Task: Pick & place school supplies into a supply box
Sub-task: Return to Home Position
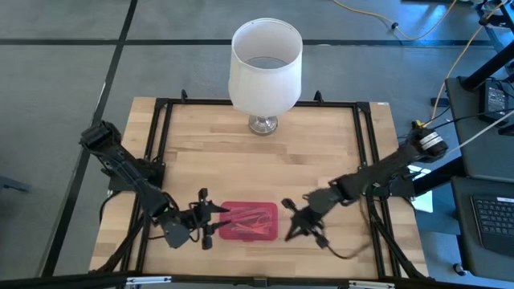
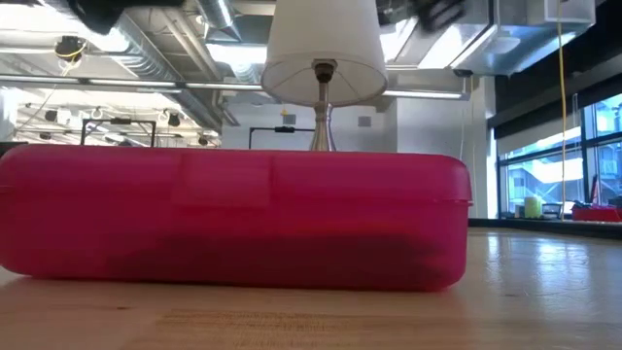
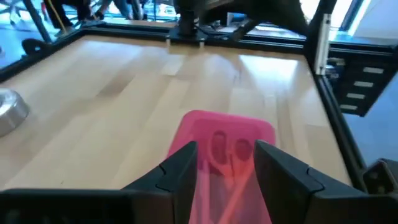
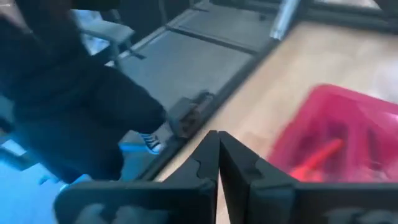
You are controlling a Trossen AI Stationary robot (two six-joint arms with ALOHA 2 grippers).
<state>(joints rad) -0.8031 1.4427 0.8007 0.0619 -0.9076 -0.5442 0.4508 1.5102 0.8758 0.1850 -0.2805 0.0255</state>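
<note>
The supply box [image 1: 249, 222] is a translucent red case lying flat near the table's near edge, and in the low view [image 2: 233, 219] its lid is down. Through the lid I see an orange pen [image 4: 317, 157] and scissor-like loops [image 3: 227, 148]. My left gripper [image 1: 215, 220] is open at the box's left end, and its two fingers [image 3: 225, 163] frame that end of the box [image 3: 224, 124]. My right gripper [image 1: 287, 221] is shut [image 4: 217, 140], just off the box's right end [image 4: 348, 130]. My left gripper is open with a finger [image 3: 183, 168] over each side of the box's left end [image 3: 214, 180], coming level from the table's left. I cannot tell whether the fingers touch the box. The box lies flat on the table.
A white-shaded lamp [image 1: 265, 68] stands at the middle of the far edge, and its metal base [image 3: 9, 112] shows in the left wrist view. A black frame rail [image 1: 161, 144] borders the tabletop. A person's dark leg and shoe [image 4: 149, 142] are on the floor beyond the near edge.
</note>
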